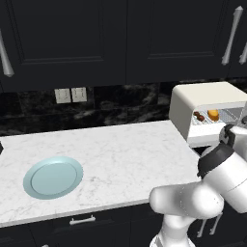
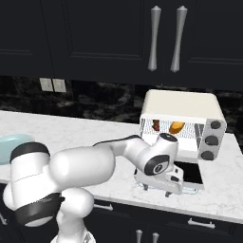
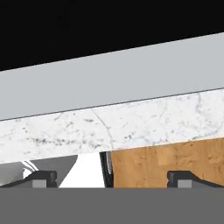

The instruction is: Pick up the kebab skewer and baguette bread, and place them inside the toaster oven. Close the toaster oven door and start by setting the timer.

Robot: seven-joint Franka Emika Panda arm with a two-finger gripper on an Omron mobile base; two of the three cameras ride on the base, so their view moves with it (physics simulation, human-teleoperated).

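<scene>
The cream toaster oven (image 2: 182,105) stands on the counter with its door (image 2: 192,173) dropped flat and open. On the wire rack inside lie the red-brown kebab skewer (image 2: 155,126) and, to its right, the orange baguette bread (image 2: 176,127). The left base view shows the same toaster oven (image 1: 205,99) with the kebab skewer (image 1: 198,116) and the baguette bread (image 1: 213,115) inside. My gripper (image 2: 163,184) sits low at the front left corner of the lowered door. In the hand view the gripper (image 3: 111,178) is open and empty, its fingertips (image 3: 41,179) wide apart.
A light blue plate (image 1: 53,176) lies on the white marble counter (image 1: 120,149) at the left. Three dark knobs (image 2: 212,140) line the oven's right side. Dark cabinets hang above. The hand view looks at the counter's marble edge (image 3: 131,124) and wooden floor (image 3: 166,159).
</scene>
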